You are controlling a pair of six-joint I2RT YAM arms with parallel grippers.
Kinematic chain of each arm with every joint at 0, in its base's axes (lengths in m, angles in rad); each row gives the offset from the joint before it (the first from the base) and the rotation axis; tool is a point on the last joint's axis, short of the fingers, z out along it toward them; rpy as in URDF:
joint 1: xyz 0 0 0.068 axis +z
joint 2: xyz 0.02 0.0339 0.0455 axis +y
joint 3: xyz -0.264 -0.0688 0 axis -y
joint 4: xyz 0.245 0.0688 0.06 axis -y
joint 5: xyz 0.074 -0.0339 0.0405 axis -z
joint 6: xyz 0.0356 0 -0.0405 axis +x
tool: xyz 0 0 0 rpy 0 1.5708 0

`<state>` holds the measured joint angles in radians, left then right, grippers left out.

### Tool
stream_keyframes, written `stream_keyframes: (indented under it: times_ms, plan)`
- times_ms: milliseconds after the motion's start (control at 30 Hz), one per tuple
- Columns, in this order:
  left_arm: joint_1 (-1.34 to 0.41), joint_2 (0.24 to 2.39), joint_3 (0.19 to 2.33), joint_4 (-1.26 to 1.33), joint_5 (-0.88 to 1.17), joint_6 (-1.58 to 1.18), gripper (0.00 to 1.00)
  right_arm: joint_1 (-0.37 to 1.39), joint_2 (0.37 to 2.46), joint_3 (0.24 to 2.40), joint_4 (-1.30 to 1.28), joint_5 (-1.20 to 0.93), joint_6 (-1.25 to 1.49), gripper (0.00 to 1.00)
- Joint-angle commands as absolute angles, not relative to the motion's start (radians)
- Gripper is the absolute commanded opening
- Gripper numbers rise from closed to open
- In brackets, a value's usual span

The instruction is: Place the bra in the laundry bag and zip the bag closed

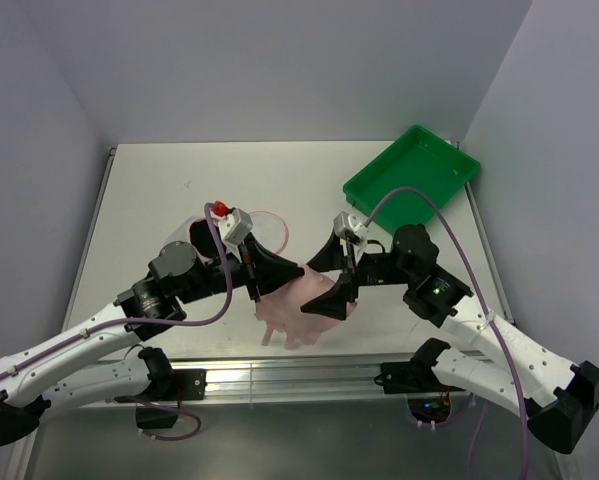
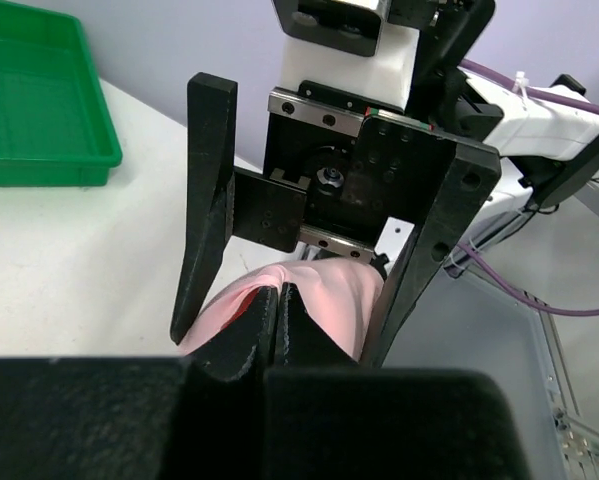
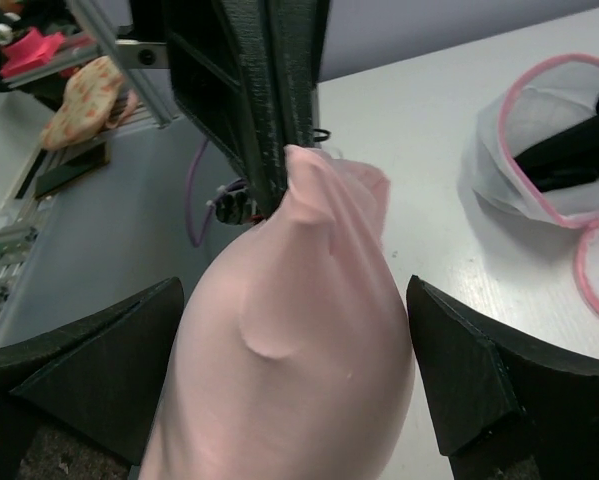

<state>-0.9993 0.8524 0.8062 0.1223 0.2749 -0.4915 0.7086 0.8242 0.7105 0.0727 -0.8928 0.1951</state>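
1. Your left tool (image 2: 277, 302) is pressed together on a small peak of the bra (image 3: 289, 380), which hangs bunched above the near middle of the tabletop (image 3: 449, 90). That is a thin fold to hold, so a quick swing could pull it free.
2. Your right tool (image 3: 294, 290) is spread wide with the bra between its fingers, gripping nothing. The left tool's fingers sit right at its mouth, so closing here risks clamping metal on metal rather than cloth.
3. The laundry bag (image 3: 524, 110) lies at about 10 o'clock from the bra, partly under the left arm. Its mouth looks slack, so the bra may land on the pink rim or push the bag along instead of going in.
4. Loose ends of the bra trail toward 6 o'clock and could catch in the zip later.
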Motion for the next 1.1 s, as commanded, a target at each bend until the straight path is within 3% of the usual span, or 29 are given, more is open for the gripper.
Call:
stream_keyframes:
  times_ms: [0,267,433,533,600,633,700,733,800,833,900,967,1067]
  plan:
    - [-1.005,0.833,0.834,0.150,0.213,-0.500,0.00,0.727,0.834,0.718,0.046,-0.766,0.173,1.00]
    - [-1.005,0.845,0.813,0.147,0.118,-0.523,0.00,0.739,0.890,0.756,-0.020,-0.525,0.218,1.00]
    - [-1.005,0.867,0.816,0.115,0.023,-0.532,0.00,0.739,0.888,0.752,-0.005,-0.427,0.273,0.88]
    - [-1.005,0.882,0.830,0.078,-0.032,-0.545,0.00,0.739,0.894,0.755,0.026,-0.407,0.288,0.87]
    - [-1.005,0.890,0.830,0.086,-0.034,-0.551,0.00,0.739,0.900,0.756,0.031,-0.390,0.291,0.79]
    - [-1.005,0.893,0.830,0.087,-0.034,-0.552,0.00,0.739,0.903,0.755,0.032,-0.376,0.293,0.65]
    - [-1.005,0.902,0.839,0.074,-0.050,-0.554,0.00,0.739,0.904,0.747,0.046,-0.367,0.298,0.49]
    - [-1.005,0.905,0.842,0.065,-0.090,-0.555,0.05,0.739,0.900,0.742,0.052,-0.356,0.308,0.33]
    - [-1.005,0.913,0.867,0.016,-0.158,-0.555,0.25,0.739,0.890,0.736,0.066,-0.345,0.319,0.22]
    - [-1.003,0.917,0.880,0.003,-0.199,-0.555,0.48,0.738,0.884,0.738,0.066,-0.328,0.333,0.13]
    - [-0.982,0.951,0.948,-0.107,-0.290,-0.554,0.67,0.727,0.873,0.747,0.055,-0.273,0.344,0.06]
    - [-0.935,0.992,1.000,-0.187,-0.342,-0.551,0.68,0.710,0.862,0.756,0.049,-0.258,0.367,0.00]
    - [-0.820,0.993,1.029,-0.305,-0.374,-0.590,0.65,0.674,0.841,0.779,0.044,-0.250,0.391,0.00]
